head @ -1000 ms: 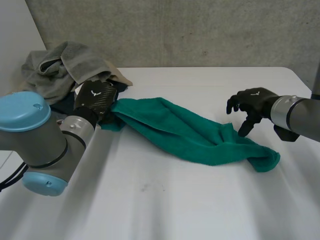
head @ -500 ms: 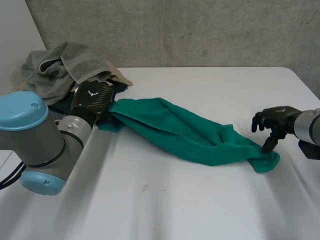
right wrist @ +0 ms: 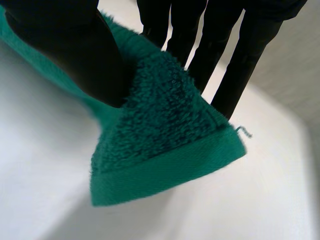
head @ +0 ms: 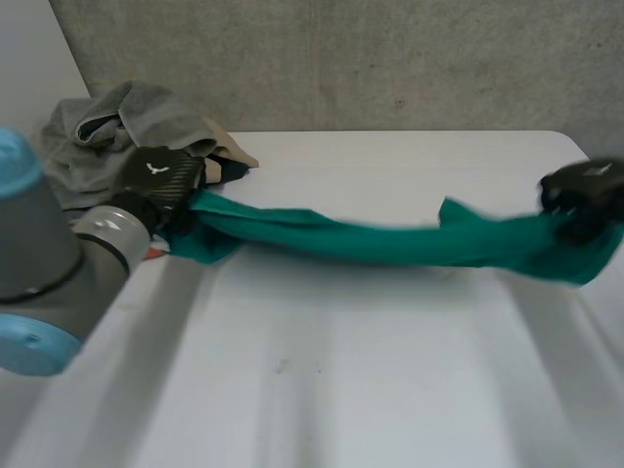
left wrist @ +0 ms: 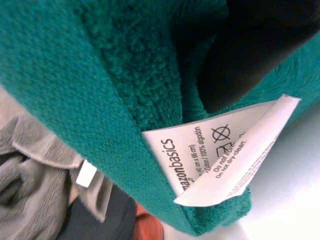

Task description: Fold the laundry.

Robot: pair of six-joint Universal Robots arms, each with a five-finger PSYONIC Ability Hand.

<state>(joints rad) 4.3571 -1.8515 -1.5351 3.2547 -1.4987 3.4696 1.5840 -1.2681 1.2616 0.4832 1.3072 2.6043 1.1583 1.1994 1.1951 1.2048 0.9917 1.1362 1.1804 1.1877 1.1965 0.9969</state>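
Green towel (head: 390, 239) strung over the table (head: 341, 390), long axis 9 to 3 o'clock. My left robot hand (head: 161, 180) pinches the 9 o'clock end near the care label (left wrist: 220, 150). My right robot hand (head: 583, 195) clamps the 3 o'clock corner. Each hand has one end, so spreading comes next.

Robot lab bench
A bare concrete wall (head: 390, 58) backs a plain white table (head: 341, 390), with a grey robot arm (head: 39, 253) and heaped laundry (head: 107, 127) at it.
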